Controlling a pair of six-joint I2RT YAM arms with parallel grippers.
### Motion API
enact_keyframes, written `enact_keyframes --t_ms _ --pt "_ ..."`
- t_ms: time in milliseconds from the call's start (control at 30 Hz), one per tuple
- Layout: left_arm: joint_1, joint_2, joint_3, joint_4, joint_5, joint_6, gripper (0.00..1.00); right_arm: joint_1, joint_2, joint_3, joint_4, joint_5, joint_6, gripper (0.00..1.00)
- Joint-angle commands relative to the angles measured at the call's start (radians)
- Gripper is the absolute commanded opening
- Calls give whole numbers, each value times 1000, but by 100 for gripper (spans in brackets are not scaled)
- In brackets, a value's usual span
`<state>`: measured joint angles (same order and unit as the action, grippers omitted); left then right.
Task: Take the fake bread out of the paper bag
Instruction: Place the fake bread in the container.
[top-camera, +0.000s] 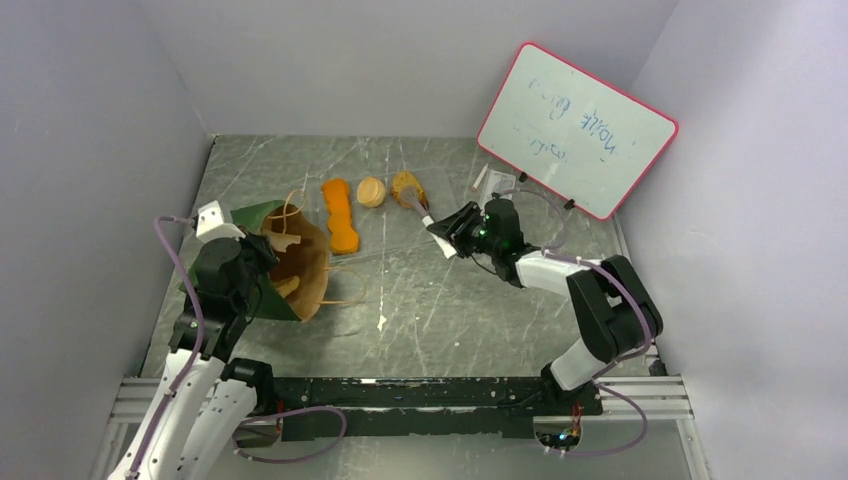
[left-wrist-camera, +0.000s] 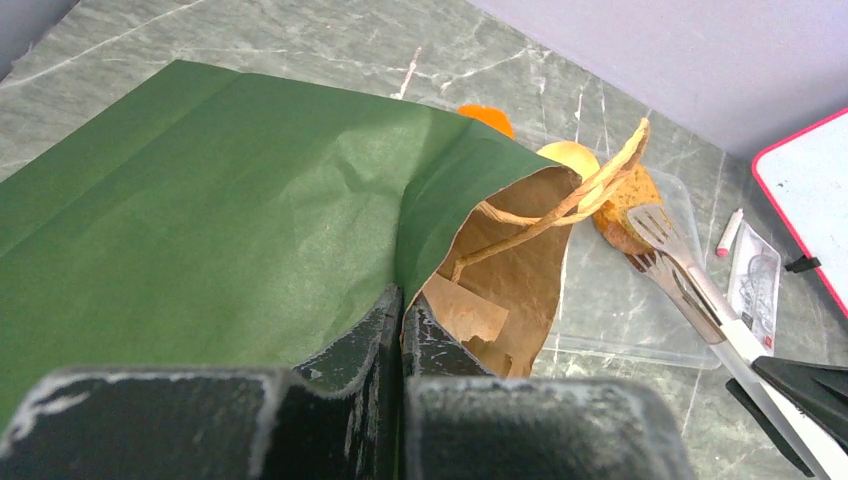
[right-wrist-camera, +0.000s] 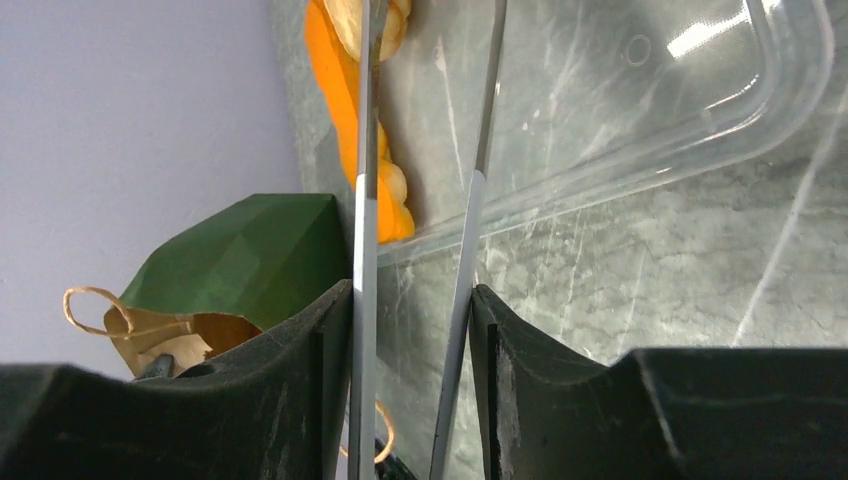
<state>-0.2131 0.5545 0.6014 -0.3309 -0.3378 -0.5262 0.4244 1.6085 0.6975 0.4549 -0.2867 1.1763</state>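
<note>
Two tools, the left clenched, the right part open. The left tool (left-wrist-camera: 403, 320) pinches the rim of the paper bag (left-wrist-camera: 200, 200), fingers pressed flat on the green wall at the mouth. The right tool (right-wrist-camera: 412, 300) grips metal tongs (right-wrist-camera: 365, 200) by their handle end, and the two blades run out a little apart.

The tong tips reach the brown piece (top-camera: 407, 185) at the far side of the worktop (top-camera: 450, 300); whether they pinch it or only touch it, cannot tell. That piece sits beside the round bun (top-camera: 371, 191) and the long orange loaf (top-camera: 341, 215). These three pieces of fake bread are already out, on or by a clear tray (left-wrist-camera: 620, 330).

The bag lies on its side with its base toward the left wall and its mouth facing right, to mid-worktop. A tan shape shows inside; bread or a paper fold, cannot tell.

Key relation: the bag mouth is left of and nearer than the tong tips, which point leftward and to the far side. The left arm is nearer but busy holding, so the right arm likely swings the tongs back left along the bag's axis.
</note>
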Motion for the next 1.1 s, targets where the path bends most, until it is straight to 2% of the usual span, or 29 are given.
enact_keyframes --t_ms 0,700,800,1067 --pt "3 -3 50 14 35 9 7 -10 -88 -17 -40 44 -37 47" --pt "3 -80 21 -54 74 8 7 17 -433 -54 -317 196 -181 46" --pt "3 -93 11 -57 93 18 7 61 -490 -8 -387 221 -229 46" --pt "2 -109 -18 -57 122 22 7 316 -574 92 -510 256 -265 45"
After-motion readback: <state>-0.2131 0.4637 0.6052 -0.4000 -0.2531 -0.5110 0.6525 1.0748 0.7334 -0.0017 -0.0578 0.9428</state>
